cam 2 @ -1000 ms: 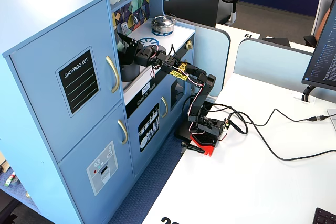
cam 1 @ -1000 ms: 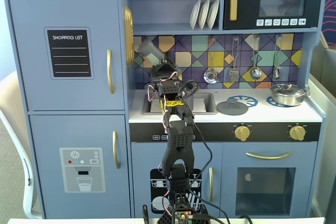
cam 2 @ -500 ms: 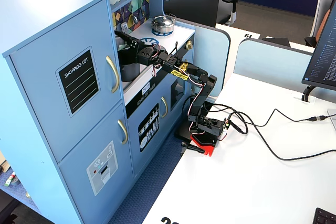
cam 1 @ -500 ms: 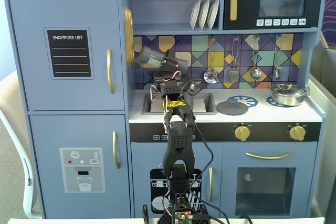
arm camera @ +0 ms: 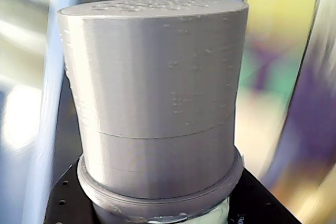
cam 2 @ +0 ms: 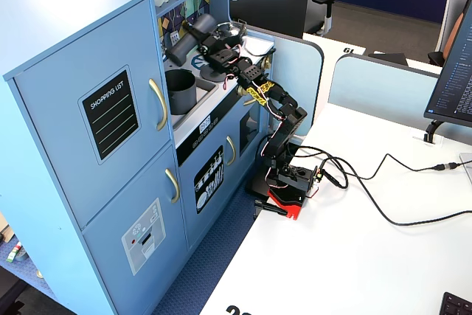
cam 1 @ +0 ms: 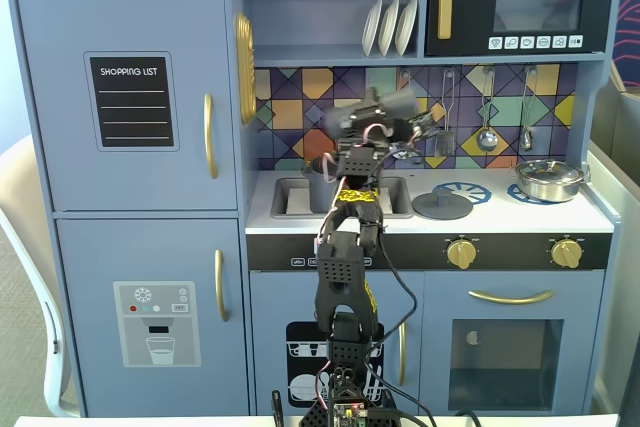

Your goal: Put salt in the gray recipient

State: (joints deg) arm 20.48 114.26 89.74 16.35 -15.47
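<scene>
Blue toy-kitchen cabinetry (cam 1: 140,177) is filling the front fixed view, with a patterned tile backsplash (cam 1: 330,97) behind a white countertop (cam 1: 500,215) and a recessed sink (cam 1: 295,197).

A black arm is rising from the table in front and reaching up over the counter. Its gripper (cam 1: 375,112) is clamping the salt (cam 1: 392,104), which is lying nearly level in the air above the sink, one end pointing toward 3 o'clock in the front fixed view. In the side fixed view the salt (cam 2: 189,37) is tilting, its free end pointing toward 8 o'clock. In the wrist view the salt (arm camera: 157,108) is filling most of the frame as a ribbed gray cylinder, and the black gripper fingers are showing along the bottom edge.

The gray recipient (cam 2: 181,91) is standing upright in the sink, at about 6 o'clock below the raised shaker and well apart from it. In the front fixed view the arm is covering most of the gray recipient (cam 1: 320,190).

A flat gray lid (cam 1: 442,206) is lying on the counter, and a shiny silver pan (cam 1: 548,180) is sitting at 3 o'clock from it.
</scene>
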